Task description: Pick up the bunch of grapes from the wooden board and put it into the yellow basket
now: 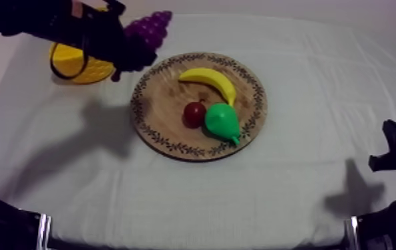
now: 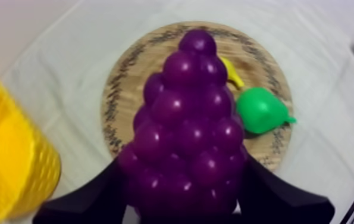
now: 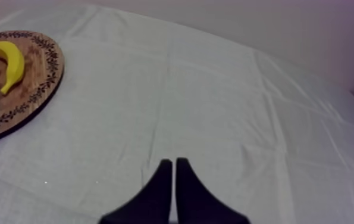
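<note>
Grapes (image 2: 188, 137) are off the board (image 1: 164, 100), clamped between the left gripper's (image 1: 128, 54) jaws and held in the air at far left, just right of the basket (image 1: 94, 70). The lift looks done; carrying them over the basket and releasing remain. The right gripper (image 3: 174, 170) rests near right, jaws together on nothing.
</note>
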Robot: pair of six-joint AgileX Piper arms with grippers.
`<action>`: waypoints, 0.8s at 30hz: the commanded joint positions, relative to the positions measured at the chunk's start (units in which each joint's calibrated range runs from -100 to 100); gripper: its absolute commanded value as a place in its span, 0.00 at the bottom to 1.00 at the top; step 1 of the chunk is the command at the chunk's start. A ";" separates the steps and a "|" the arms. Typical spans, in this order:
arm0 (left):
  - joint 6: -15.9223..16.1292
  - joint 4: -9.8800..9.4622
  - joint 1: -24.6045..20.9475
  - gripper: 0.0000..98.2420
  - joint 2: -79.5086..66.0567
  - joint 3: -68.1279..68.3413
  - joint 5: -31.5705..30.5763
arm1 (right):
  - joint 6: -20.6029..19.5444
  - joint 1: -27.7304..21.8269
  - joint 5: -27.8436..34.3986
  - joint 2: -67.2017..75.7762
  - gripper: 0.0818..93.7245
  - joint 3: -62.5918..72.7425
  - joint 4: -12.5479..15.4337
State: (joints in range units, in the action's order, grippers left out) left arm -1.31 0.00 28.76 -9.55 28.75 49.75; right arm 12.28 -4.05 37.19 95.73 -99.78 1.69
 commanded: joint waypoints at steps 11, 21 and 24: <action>-4.49 1.69 -13.82 0.51 -2.64 9.62 1.32 | 0.01 -0.01 -0.01 0.02 0.00 0.01 -0.01; -3.49 2.49 -22.32 0.53 3.94 0.67 6.26 | 0.01 -0.01 -0.01 0.02 0.00 0.01 -0.01; -3.29 2.38 -23.44 0.54 7.49 -3.82 6.83 | 0.01 -0.01 -0.01 0.02 0.00 0.01 -0.01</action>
State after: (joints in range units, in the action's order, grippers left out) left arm -4.61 2.42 5.88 -3.86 27.66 56.46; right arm 12.28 -4.05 37.18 95.73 -99.78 1.69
